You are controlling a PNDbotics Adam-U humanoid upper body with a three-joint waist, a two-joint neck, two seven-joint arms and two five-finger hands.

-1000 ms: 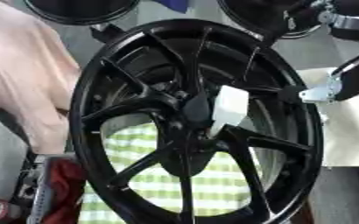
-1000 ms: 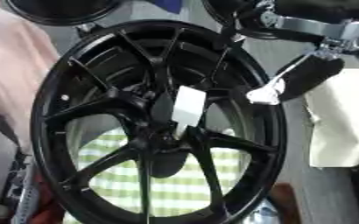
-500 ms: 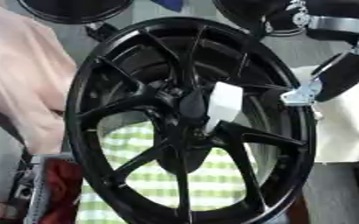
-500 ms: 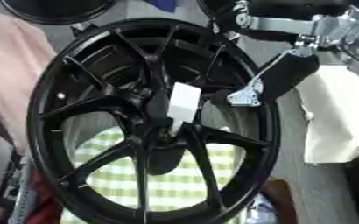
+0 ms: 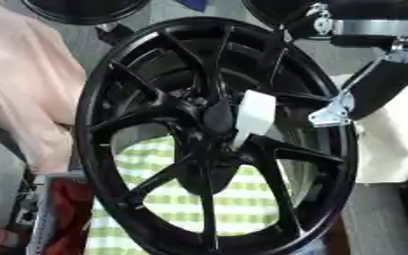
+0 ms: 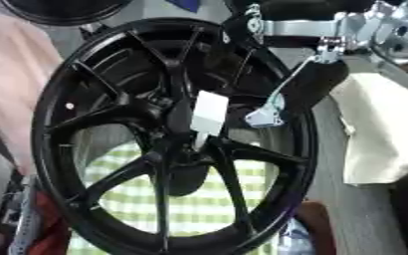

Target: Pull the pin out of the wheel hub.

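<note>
Across nearly the whole view stands a black wheel hub (image 5: 209, 139), upright on its rim and facing the camera, its spokes running out from a dark centre. Behind the hub, to its left, hangs a broad pale pink cloth (image 5: 20, 94). Seen through the hub's lower openings is a green-and-white checked cloth (image 5: 181, 209). To the right of the hub lies a cream cloth (image 6: 377, 134). At the hub's lower left sits something red with a pale edge (image 5: 64, 209), too blurred to name.

From the upper right, the robot's right arm comes down to the hub's right rim; the right hand (image 5: 377, 89) is a dark shape ending in a silver tip (image 5: 329, 115) that lies over the rim, just right of the centre. Whether its fingers are curled or straight cannot be told.

At the hub's centre a white block (image 5: 255, 115) stands out, tilted, touching the dark boss; the pin itself cannot be made out apart from it.
</note>
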